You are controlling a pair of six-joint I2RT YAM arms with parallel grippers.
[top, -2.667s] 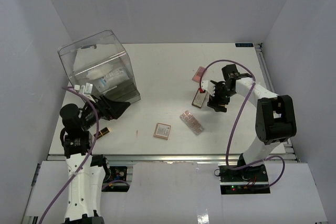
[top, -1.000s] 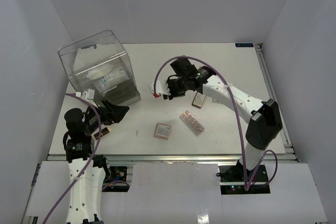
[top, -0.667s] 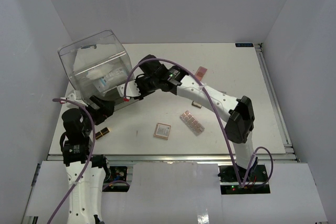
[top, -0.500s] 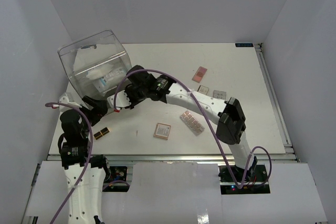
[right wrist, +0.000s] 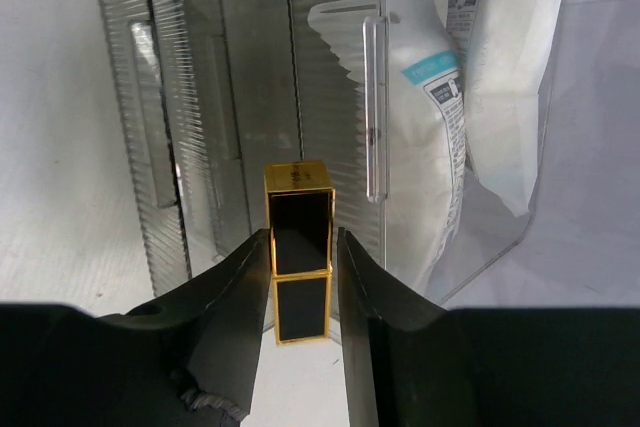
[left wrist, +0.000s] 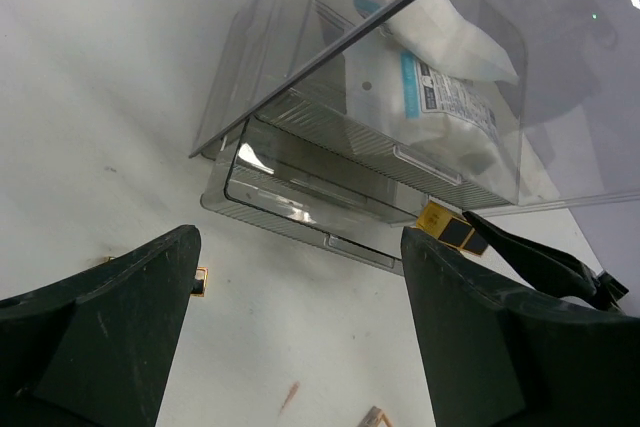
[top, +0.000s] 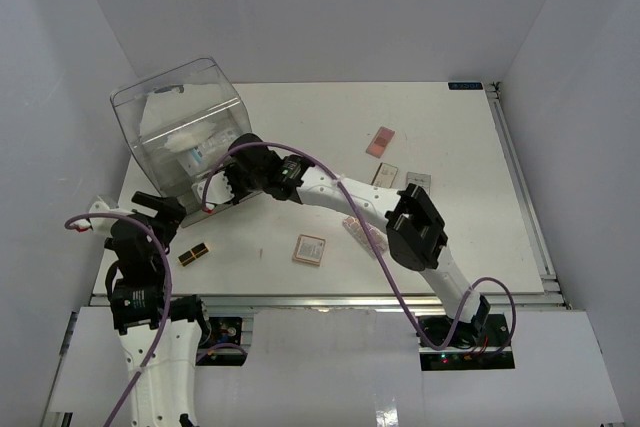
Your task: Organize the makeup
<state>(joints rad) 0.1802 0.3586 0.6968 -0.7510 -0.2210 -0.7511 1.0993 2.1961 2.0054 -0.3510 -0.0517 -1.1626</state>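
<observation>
**A:** What does the right end effector hold?

**B:** A black-gold case, pinched between its narrowly parted fingers, just in front of the clear box. Whether the case touches the box wall is hard to tell.

**A:** And the left end effector?

**B:** Its fingers are spread wide and grip nothing, above the table near the box. White-blue sachets sit inside the box. A pink palette and a pink strip lie mid-table.
</observation>
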